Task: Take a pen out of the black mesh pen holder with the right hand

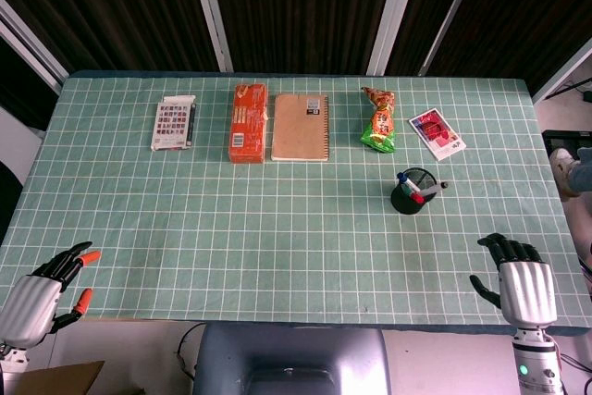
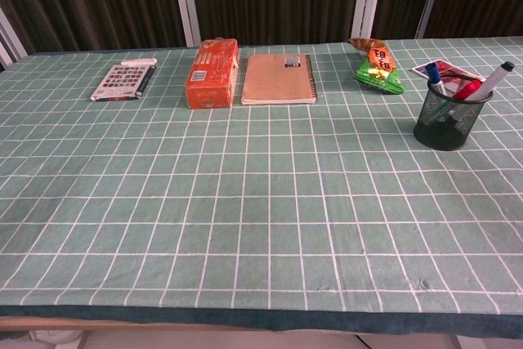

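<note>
The black mesh pen holder [image 1: 411, 193] [image 2: 450, 118] stands upright on the right part of the green grid table. It holds several pens: a blue-capped one [image 2: 434, 76], a red one [image 2: 466, 89] and a grey-white marker [image 2: 496, 78] leaning right. My right hand [image 1: 520, 279] hovers at the table's near right edge, well short of the holder, fingers apart and holding nothing. My left hand [image 1: 42, 291], with orange fingertips, hovers at the near left corner, also holding nothing. Neither hand shows in the chest view.
Along the far side lie a small patterned card pack [image 1: 173, 123], an orange box [image 1: 248, 121], a brown spiral notebook [image 1: 301, 127], a green snack bag [image 1: 378, 120] and a red-and-white card [image 1: 437, 130]. The table's front edge [image 2: 261, 318] runs near my hands.
</note>
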Controlling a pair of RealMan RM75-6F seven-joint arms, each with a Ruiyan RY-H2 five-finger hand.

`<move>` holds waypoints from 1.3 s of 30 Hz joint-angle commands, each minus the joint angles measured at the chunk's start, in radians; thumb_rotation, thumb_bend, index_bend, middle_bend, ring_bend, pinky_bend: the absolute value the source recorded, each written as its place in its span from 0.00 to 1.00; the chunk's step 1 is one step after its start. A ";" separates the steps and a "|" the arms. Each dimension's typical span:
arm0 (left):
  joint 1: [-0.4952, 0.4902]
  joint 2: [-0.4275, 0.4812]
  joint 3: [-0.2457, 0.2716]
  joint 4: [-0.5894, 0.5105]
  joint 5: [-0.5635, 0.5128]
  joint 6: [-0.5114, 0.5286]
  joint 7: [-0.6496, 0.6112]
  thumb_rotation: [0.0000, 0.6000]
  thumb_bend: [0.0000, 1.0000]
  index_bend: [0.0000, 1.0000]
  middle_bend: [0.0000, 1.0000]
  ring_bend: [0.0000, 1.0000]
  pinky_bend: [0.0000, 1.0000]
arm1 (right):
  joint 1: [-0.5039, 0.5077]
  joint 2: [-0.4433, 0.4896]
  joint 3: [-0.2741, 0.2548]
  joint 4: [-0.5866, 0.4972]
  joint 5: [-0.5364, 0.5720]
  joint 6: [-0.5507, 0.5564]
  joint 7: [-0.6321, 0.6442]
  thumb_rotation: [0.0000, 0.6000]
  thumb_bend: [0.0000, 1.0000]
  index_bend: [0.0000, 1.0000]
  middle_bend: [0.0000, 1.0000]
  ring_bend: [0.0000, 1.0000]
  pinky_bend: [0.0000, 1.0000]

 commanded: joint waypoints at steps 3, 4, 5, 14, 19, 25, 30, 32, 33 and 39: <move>-0.001 0.001 0.001 -0.005 0.001 -0.001 0.004 1.00 0.46 0.23 0.12 0.20 0.42 | 0.002 0.005 -0.002 -0.005 0.001 -0.009 -0.009 1.00 0.30 0.48 0.44 0.42 0.49; -0.002 0.001 0.003 -0.007 0.001 -0.003 0.007 1.00 0.46 0.23 0.12 0.20 0.42 | 0.002 0.008 -0.002 -0.008 0.000 -0.009 -0.007 1.00 0.30 0.48 0.44 0.42 0.49; -0.003 0.002 0.004 -0.008 0.002 -0.006 0.009 1.00 0.46 0.23 0.12 0.20 0.42 | 0.003 0.009 -0.001 -0.010 -0.001 -0.010 -0.007 1.00 0.30 0.48 0.44 0.42 0.49; -0.006 0.000 0.005 -0.005 -0.001 -0.011 0.013 1.00 0.46 0.23 0.12 0.20 0.42 | 0.051 0.054 0.041 -0.052 0.014 -0.061 -0.084 1.00 0.30 0.48 0.45 0.48 0.49; -0.001 -0.002 0.007 -0.011 0.004 0.000 0.029 1.00 0.46 0.23 0.12 0.20 0.42 | 0.124 0.070 0.083 -0.071 0.048 -0.156 -0.159 1.00 0.30 0.51 0.69 0.83 0.72; -0.004 0.001 0.009 -0.018 -0.006 -0.016 0.038 1.00 0.46 0.23 0.12 0.20 0.42 | 0.214 0.073 0.135 -0.096 0.146 -0.291 -0.175 1.00 0.30 0.56 0.88 1.00 0.93; -0.001 0.003 0.009 -0.015 -0.005 -0.005 0.025 1.00 0.46 0.23 0.12 0.20 0.42 | 0.272 0.048 0.163 -0.082 0.223 -0.365 -0.197 1.00 0.30 0.58 0.93 1.00 0.98; -0.001 0.003 0.009 -0.013 -0.006 -0.005 0.019 1.00 0.46 0.23 0.12 0.20 0.42 | 0.297 0.033 0.173 -0.066 0.249 -0.387 -0.204 1.00 0.31 0.58 0.93 1.00 0.99; -0.001 0.004 0.009 -0.012 -0.007 -0.006 0.017 1.00 0.46 0.23 0.12 0.20 0.42 | 0.307 0.025 0.177 -0.058 0.259 -0.394 -0.209 1.00 0.33 0.59 0.93 1.00 0.99; -0.002 0.006 0.009 -0.010 -0.007 -0.005 0.007 1.00 0.46 0.23 0.13 0.20 0.42 | 0.363 -0.025 0.197 -0.003 0.321 -0.425 -0.241 1.00 0.41 0.59 0.94 1.00 0.99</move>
